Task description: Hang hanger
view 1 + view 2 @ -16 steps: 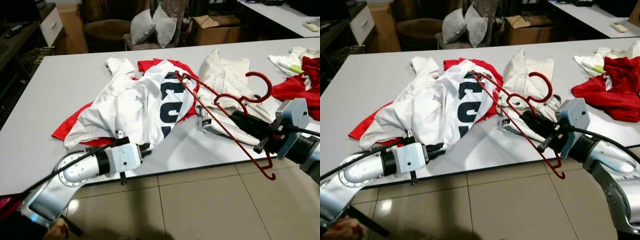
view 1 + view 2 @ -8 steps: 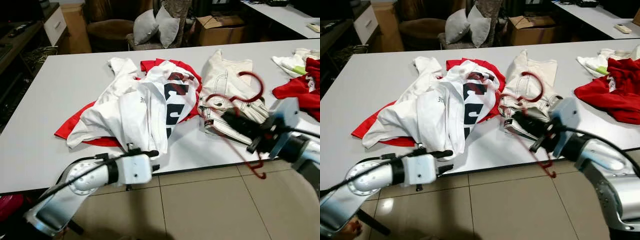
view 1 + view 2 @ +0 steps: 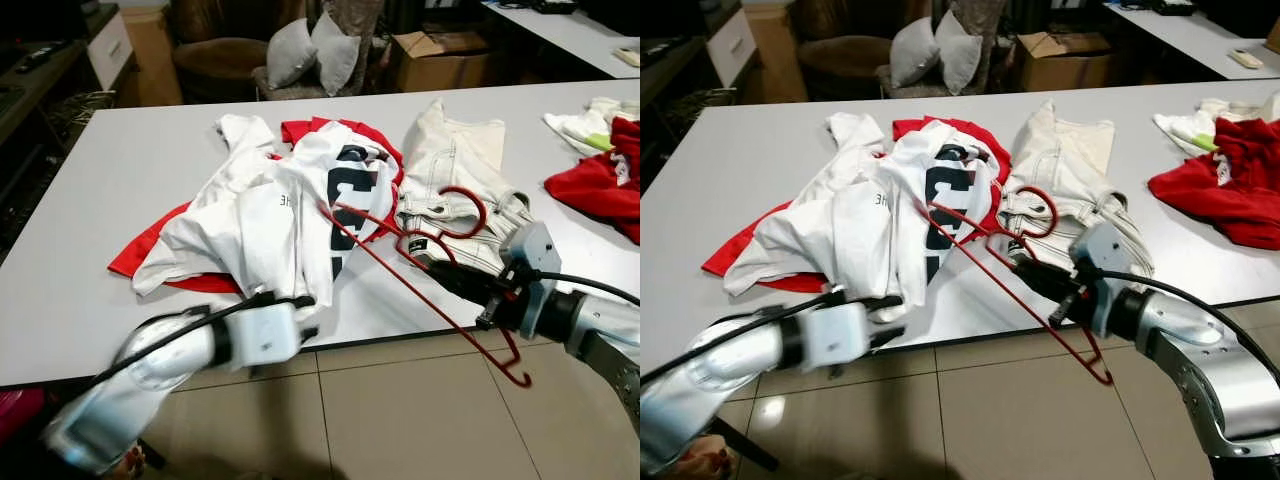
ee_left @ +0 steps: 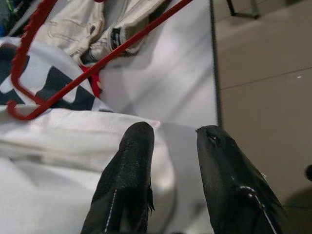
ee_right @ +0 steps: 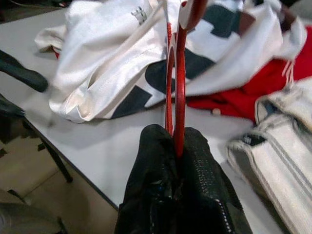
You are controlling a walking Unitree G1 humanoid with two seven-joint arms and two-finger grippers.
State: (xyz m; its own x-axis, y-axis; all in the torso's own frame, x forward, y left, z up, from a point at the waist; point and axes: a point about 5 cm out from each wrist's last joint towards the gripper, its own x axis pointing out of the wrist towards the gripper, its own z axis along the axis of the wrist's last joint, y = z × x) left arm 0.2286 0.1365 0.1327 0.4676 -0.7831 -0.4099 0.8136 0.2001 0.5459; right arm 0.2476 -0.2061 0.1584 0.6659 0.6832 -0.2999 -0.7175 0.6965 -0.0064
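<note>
My right gripper point(image 3: 428, 264) is shut on a red wire hanger point(image 3: 385, 240) and holds it low over the table's front. The hanger's far corner reaches over the white jersey with a dark number point(image 3: 285, 205); its hook point(image 3: 468, 208) is above the cream trousers. The right wrist view has both pads clamped on the hanger's red wires point(image 5: 175, 87), the jersey point(image 5: 112, 58) lying beyond. My left gripper point(image 3: 303, 315) is open at the table's front edge beside the jersey's hem. In the left wrist view its fingers point(image 4: 129, 180) stand apart over white cloth with nothing between them.
Cream trousers point(image 3: 455, 160) lie right of the jersey, a red shirt point(image 3: 150, 245) under it. More red and white clothes point(image 3: 600, 165) are heaped at the right end. The grey table's front edge point(image 3: 400, 340) borders tiled floor. A cardboard box point(image 3: 440, 55) and pillows stand beyond.
The right gripper has swung the hanger down and to the left, so its far corner now lies further over the jersey. The left arm has shifted a little along the front edge.
</note>
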